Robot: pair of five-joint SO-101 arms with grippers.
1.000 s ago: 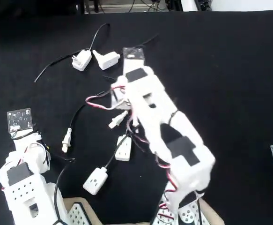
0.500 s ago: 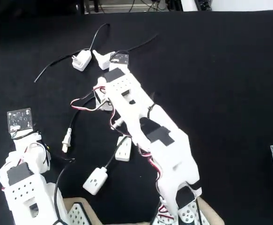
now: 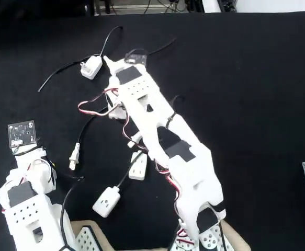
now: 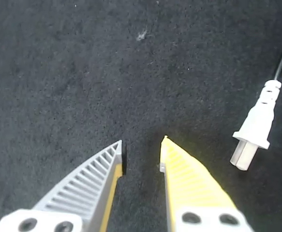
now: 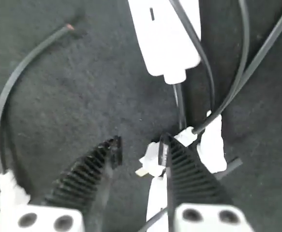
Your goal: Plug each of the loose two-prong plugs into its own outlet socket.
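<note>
- Black cloth table (image 3: 257, 104), with cords scattered across the far left and middle.
- Progress: nothing is plugged in yet, as I judge it, so both pairings are left to do.
- Left plug (image 3: 74, 156) lies loose at near left with its prongs free. Middle plug (image 3: 133, 138) lies loose just beside the right arm (image 3: 162, 141).
- Middle socket (image 3: 137, 167) and near socket (image 3: 106, 201) lie apart from both plugs, and their faces look bare.
- Left gripper (image 4: 141, 145) is spread a little and holds nothing, low over the cloth near the left plug.
- Right gripper (image 5: 139, 142) is spread with nothing pinched, out near the middle by a white adapter (image 3: 91, 67).
- Hard to tell: a small white piece (image 5: 149, 164) sits just beside one right finger, and whether it is a plug or an adapter part is unclear. The right arm covers part of the middle plug and the cords under it.
</note>
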